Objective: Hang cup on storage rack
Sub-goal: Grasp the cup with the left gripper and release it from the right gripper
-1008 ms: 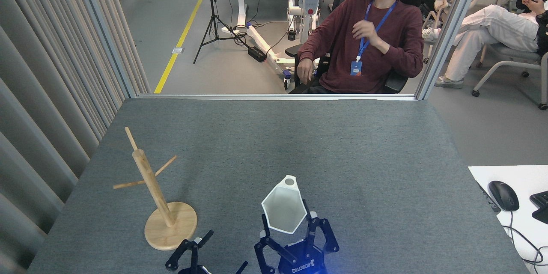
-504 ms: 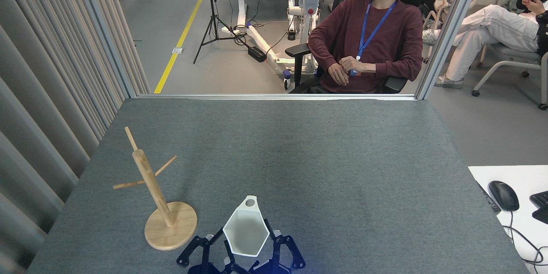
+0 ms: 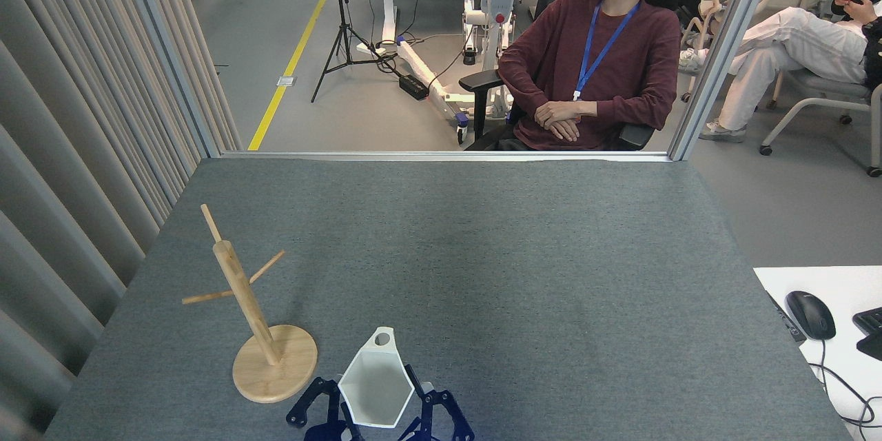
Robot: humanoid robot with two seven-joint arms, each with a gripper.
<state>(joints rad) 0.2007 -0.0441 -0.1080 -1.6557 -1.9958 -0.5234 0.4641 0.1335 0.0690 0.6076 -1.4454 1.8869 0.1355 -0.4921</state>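
None of the three pegs on the rack (image 3: 251, 313) carried anything, so the hanging itself was not yet done. What had been managed, by the look of it, was the pick-up: the white cup (image 3: 375, 386) was held well above the near edge of the tabletop (image 3: 524, 275), its six-sided mouth facing up toward the head view and its small tab handle, with the round hole plain to see, pointing away toward the far side. Dark pincer fingers flanked it on both sides. The right pincer (image 3: 420, 420) seemed clamped on the cup, though its tips were partly cut off by the bottom of the view, so I judged that from how closely the fingers hugged the cup's walls. The left pincer (image 3: 324, 413) stood with its fingers open on either side of the cup; I could not tell whether they touched the cup at all. The rack stood upright on its round base, just to the left of the cup and apart from it, with its pegs angling out higher up the post. What was left, as I judged it, was most of the delicate part: bringing the cup up and across to a peg, lining the handle's hole with the peg's tip, sliding it on and letting go. A seated person (image 3: 592, 62) watched from beyond the tabletop.
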